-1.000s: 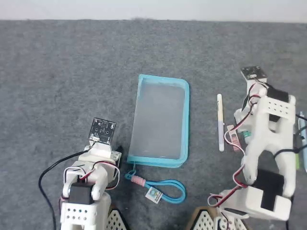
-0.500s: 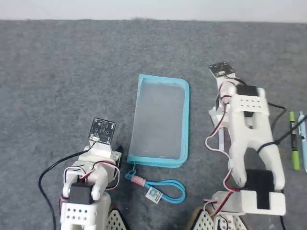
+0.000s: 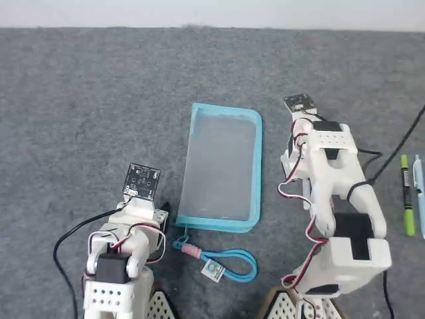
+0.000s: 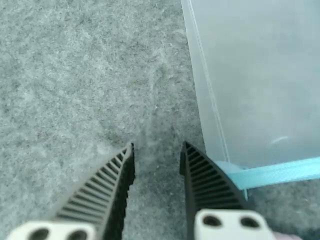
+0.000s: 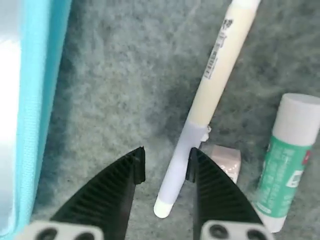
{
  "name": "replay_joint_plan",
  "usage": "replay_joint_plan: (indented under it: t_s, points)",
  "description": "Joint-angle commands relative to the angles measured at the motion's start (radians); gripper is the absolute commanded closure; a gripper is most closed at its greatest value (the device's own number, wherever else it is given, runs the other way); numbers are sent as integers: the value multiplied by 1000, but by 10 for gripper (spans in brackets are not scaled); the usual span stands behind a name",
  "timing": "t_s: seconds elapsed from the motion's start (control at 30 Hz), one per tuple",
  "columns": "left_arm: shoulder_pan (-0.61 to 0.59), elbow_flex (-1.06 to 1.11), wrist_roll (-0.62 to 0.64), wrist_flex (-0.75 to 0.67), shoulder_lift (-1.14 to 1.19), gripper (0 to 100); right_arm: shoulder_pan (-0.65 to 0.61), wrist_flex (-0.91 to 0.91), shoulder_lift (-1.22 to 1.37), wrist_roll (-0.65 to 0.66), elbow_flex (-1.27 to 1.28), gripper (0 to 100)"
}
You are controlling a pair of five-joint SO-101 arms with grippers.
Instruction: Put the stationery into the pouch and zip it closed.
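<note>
The translucent pouch [image 3: 222, 176] with a cyan zip border lies flat mid-table, its cyan strap [image 3: 226, 260] looped at the near end. My right arm [image 3: 329, 173] stands over the white pen beside the pouch. In the right wrist view my right gripper [image 5: 166, 152] is open, with the pen [image 5: 215, 75] lying on the carpet and its lavender end between the fingers. A green glue stick [image 5: 282, 160] and a pinkish eraser [image 5: 222, 160] lie beside it. My left gripper [image 4: 157, 150] is open over bare carpet next to the pouch corner [image 4: 280, 172].
A green pen [image 3: 406, 196] and a light blue pen [image 3: 418, 193] lie at the far right edge. A black cable [image 3: 405, 139] runs off to the right. Grey carpet covers the table, with free room behind and to the left of the pouch.
My right arm has swung left toward the pouch and now covers the white pen, uncovering the green and blue pens at the right. The left arm has not moved.
</note>
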Motion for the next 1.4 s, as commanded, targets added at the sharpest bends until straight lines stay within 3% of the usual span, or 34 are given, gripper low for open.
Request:
replay_joint_plan:
  t_s: [0.0, 0.17, 0.3, 0.57, 0.73, 0.87, 1.03, 1.17, 1.37]
  points:
    - [-5, -5, -6, 6, 2, 855, -8, -22, 35, -12, -6, 858]
    - [-5, -5, -6, 6, 2, 855, -8, -21, 119, -11, -11, 869]
    - [-5, -5, -6, 6, 2, 855, -8, -21, 93, -11, -12, 978]
    - [-5, -5, -6, 6, 2, 855, 67, 68, -165, 3, -12, 991]
    - [-5, -5, -6, 6, 2, 855, 148, 211, -394, 147, -14, 991]
    - [-5, -5, -6, 6, 2, 855, 306, 254, -478, 301, -14, 991]
    - [-5, -5, -6, 6, 2, 855, 526, 216, -401, 476, -23, 991]
    - [-5, -5, -6, 6, 2, 855, 647, 153, -257, 485, -94, 990]
    - [-5, -5, -6, 6, 2, 855, 717, 140, -2, 486, -278, 990]
